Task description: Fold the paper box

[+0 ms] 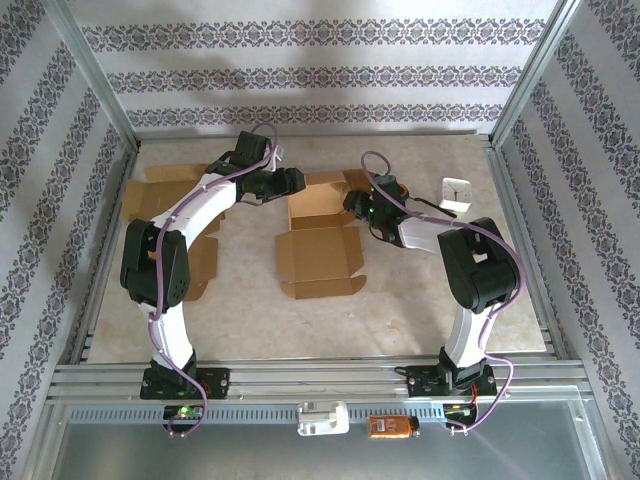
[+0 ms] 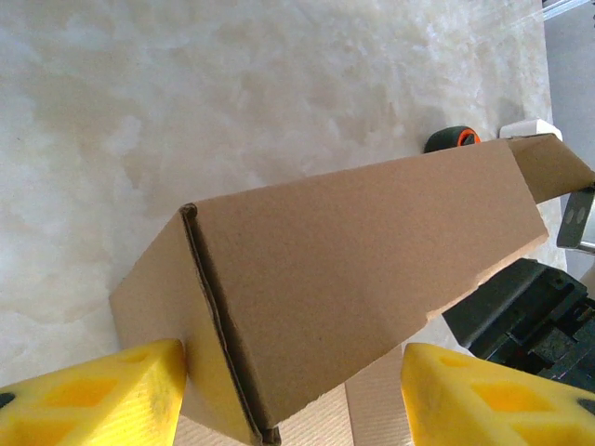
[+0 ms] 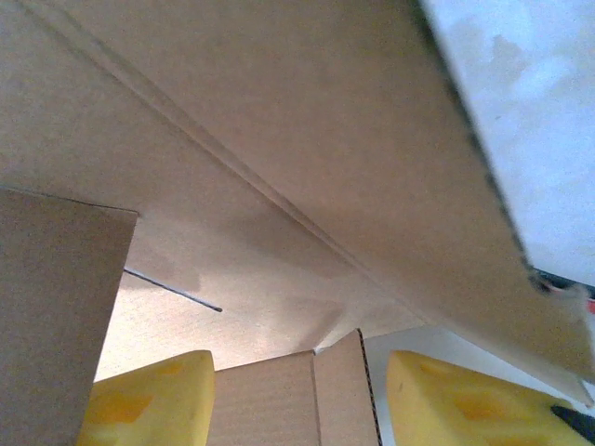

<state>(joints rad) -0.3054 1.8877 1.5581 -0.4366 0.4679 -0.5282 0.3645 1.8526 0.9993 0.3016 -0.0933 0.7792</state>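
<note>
At mid-table, your left gripper (image 1: 293, 184) and right gripper (image 1: 352, 204), both spread wide and clasping nothing, flank the paper box (image 1: 318, 250) at its raised rear wall, apparently to steady it for folding.

Black-and-orange object (image 2: 452, 138) mostly hidden by right gripper
</note>
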